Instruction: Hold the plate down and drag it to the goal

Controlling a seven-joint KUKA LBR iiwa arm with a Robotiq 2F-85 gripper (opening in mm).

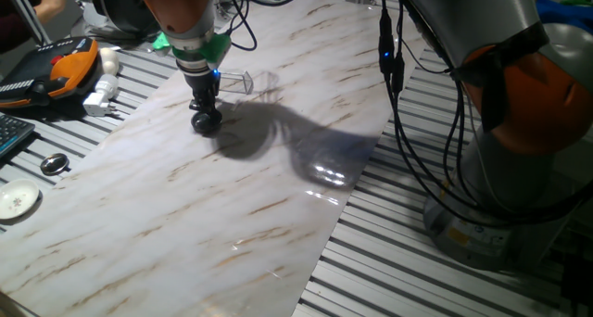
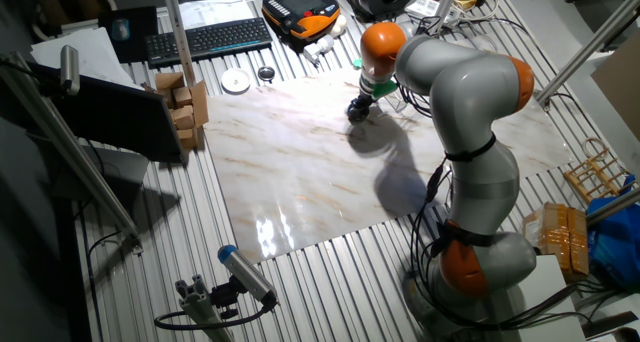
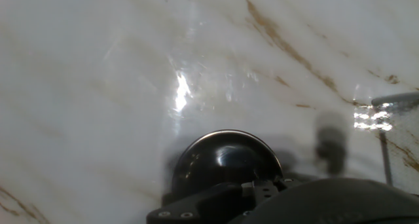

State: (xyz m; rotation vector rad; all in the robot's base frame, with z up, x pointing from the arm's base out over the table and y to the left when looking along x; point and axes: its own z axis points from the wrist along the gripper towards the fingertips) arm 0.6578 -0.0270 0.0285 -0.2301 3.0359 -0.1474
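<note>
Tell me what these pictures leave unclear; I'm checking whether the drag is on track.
- Plate: hand view, near edge hidden by the gripper housing; its contact can't be seen.
- Goal: both fixed views, transparent, walls barely readable; cut off in the hand view.
- Gripper's jaws: too small and dark everywhere.

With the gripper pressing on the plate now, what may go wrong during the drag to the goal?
1. The plate is shiny metal on smooth marble; the gripper only presses from above, so it may slip off.
2. The goal is clear plastic, close behind the gripper and hard to see; the plate may hit a wall and push it away.
3. The hand view is partly blocked and blurred, so alignment is hard to check.
</note>
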